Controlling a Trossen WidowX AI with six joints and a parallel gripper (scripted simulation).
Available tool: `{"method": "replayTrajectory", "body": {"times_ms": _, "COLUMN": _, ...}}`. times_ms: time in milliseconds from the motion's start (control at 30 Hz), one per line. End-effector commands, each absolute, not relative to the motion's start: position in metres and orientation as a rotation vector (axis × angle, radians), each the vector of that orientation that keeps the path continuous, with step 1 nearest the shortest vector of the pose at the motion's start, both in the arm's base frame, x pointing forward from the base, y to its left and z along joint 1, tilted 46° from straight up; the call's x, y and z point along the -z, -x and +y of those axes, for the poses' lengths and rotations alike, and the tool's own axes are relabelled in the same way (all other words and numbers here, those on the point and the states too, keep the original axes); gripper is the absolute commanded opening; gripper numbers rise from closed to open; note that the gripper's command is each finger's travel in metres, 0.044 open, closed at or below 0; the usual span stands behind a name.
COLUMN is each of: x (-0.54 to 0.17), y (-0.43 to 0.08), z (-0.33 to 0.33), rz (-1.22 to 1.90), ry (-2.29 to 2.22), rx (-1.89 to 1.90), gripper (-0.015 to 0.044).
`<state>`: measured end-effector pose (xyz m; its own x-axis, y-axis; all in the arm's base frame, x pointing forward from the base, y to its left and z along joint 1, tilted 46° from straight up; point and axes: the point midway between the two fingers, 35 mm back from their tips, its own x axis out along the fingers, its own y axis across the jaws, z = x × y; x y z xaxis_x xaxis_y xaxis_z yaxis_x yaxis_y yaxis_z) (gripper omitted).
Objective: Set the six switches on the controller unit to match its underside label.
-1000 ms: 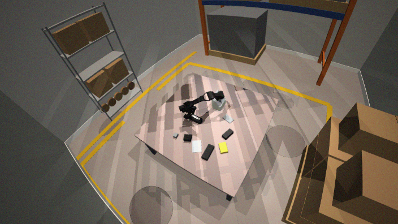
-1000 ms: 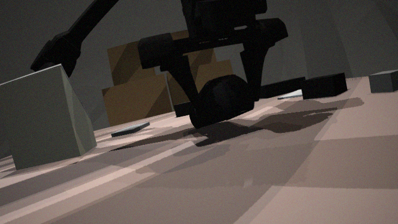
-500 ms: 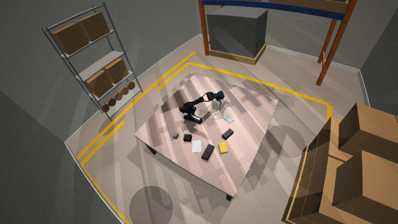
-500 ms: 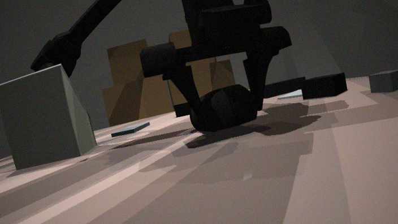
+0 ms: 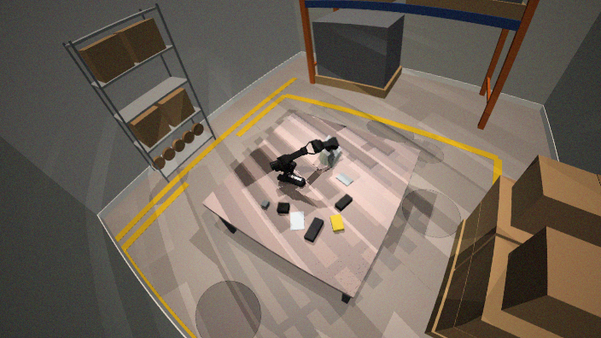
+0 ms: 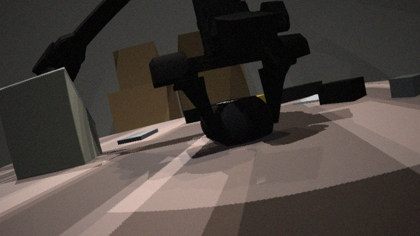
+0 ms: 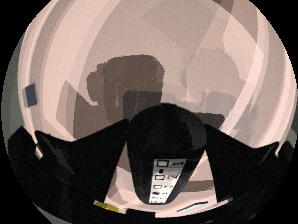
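Note:
The dark grey controller unit (image 5: 294, 180) (image 6: 238, 126) (image 7: 167, 142) is tilted between the fingers of my gripper (image 6: 243, 120) (image 7: 166, 125), which is shut on it from both sides. It is held low over the bench (image 5: 376, 188) (image 6: 191, 191); I cannot tell whether its lower edge touches. In the wrist view its white label (image 7: 167, 179) faces the camera, with a row of squares and numbers. The square by the 1 looks empty, as do those by 2 and 3; the far ones are too small to read surely. The rocker switches are hidden.
A grey-green block (image 6: 45, 128) stands beside the arm. A thin pale module (image 5: 344, 178) (image 6: 138, 136), black boxes (image 5: 343, 202) (image 5: 314, 230) (image 5: 283, 207), a yellow part (image 5: 336, 223), a white sheet (image 5: 297, 220) and a small grey block (image 5: 265, 204) (image 6: 404, 87) lie on the bench.

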<state>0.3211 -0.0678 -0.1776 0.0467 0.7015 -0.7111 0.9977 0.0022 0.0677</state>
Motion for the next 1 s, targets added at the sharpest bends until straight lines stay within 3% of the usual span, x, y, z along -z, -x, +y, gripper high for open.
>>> {"method": "replayTrajectory", "body": {"times_ms": 0, "x": 0.177, "y": -0.321, "z": -0.068, "rz": 1.711, "ry": -1.758, "rx": 0.666, "gripper": 0.0338}}
{"method": "replayTrajectory", "body": {"times_ms": 33, "x": 0.177, "y": -0.321, "z": -0.068, "rz": 1.711, "ry": -1.757, "rx": 0.666, "gripper": 0.0338}}
{"method": "replayTrajectory", "body": {"times_ms": 167, "x": 0.178, "y": -0.321, "z": -0.068, "rz": 1.712, "ry": -1.757, "rx": 0.667, "gripper": 0.044}}
{"method": "replayTrajectory", "body": {"times_ms": 467, "x": 0.176, "y": -0.321, "z": -0.067, "rz": 1.712, "ry": -1.757, "rx": 0.667, "gripper": 0.044}}
{"method": "replayTrajectory", "body": {"times_ms": 700, "x": 0.109, "y": -0.316, "z": -0.054, "rz": 1.713, "ry": -1.759, "rx": 0.667, "gripper": 0.044}}
{"method": "replayTrajectory", "body": {"times_ms": 967, "x": 0.107, "y": -0.316, "z": -0.053, "rz": 1.713, "ry": -1.759, "rx": 0.667, "gripper": 0.044}}
